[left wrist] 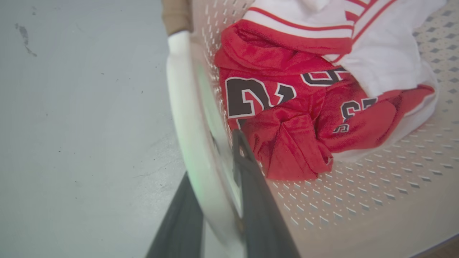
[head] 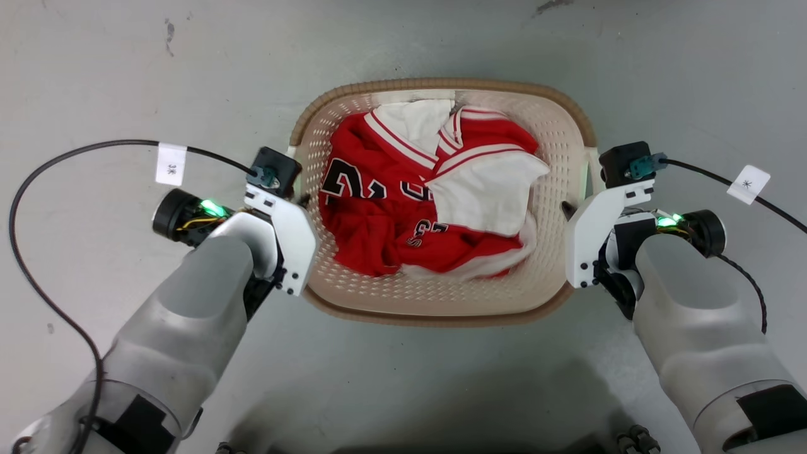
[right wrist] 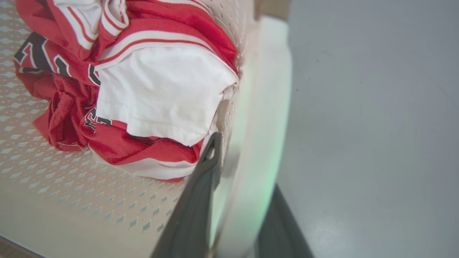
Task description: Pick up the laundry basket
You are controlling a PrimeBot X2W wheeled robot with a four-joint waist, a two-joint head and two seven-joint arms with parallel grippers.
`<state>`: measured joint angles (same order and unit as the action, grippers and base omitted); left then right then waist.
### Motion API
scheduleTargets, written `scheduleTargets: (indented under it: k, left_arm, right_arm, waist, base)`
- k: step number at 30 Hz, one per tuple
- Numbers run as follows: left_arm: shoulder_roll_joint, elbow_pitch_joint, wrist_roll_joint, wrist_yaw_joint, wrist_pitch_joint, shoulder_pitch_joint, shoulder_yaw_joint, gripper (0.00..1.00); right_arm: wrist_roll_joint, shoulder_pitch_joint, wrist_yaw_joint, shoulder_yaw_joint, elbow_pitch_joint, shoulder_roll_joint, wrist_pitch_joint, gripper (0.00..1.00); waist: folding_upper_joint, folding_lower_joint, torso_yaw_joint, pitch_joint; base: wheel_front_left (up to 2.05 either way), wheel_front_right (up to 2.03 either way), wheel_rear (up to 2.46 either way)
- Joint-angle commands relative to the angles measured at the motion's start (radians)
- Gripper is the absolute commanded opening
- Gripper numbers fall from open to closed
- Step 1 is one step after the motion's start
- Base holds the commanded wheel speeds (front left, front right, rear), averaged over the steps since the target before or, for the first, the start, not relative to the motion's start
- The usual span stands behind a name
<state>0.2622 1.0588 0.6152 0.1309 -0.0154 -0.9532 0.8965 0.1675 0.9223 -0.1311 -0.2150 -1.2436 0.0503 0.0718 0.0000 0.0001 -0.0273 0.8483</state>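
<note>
I hold the laundry basket (head: 441, 313) by both handles (left wrist: 186, 107).
My left gripper (left wrist: 211, 157) and right gripper (right wrist: 245, 161) clamp them; it looks stiff and light.

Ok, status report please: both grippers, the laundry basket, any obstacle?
Left gripper shut on left handle, right gripper shut on right handle. Laundry basket loaded with red-and-white jerseys. No obstacle seen nearby.

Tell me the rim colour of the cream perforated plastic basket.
Brown woven-look rim on the laundry basket; clearest in head view.
</note>
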Motion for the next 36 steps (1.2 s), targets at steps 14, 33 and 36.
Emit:
scheduleTargets:
  k: [14, 33, 36]
  left_arm:
    - [0.043, -0.055, 0.155, 0.001, -0.064, 0.022, 0.132, 0.0]
    - [0.192, -0.324, 0.475, 0.006, -0.331, 0.091, 0.359, 0.0]
    - [0.213, -0.356, 0.496, 0.007, -0.371, 0.099, 0.372, 0.0]
  right_arm:
    - [-0.023, 0.008, 0.001, 0.006, -0.033, 0.005, 0.049, 0.0]
    - [0.173, -0.043, 0.001, -0.227, 0.005, 0.002, 0.478, 0.0]
    - [0.211, -0.049, 0.001, -0.246, 0.019, 0.002, 0.532, 0.0]
  waist:
    - [0.0, -0.0001, 0.002, -0.067]
    - [0.0, -0.0001, -0.034, -0.443]
    - [0.0, -0.0001, -0.037, -0.498]
  base:
    - [0.0, 0.0, 0.0]
    - [0.0, 0.0, 0.0]
    - [0.0, 0.0, 0.0]
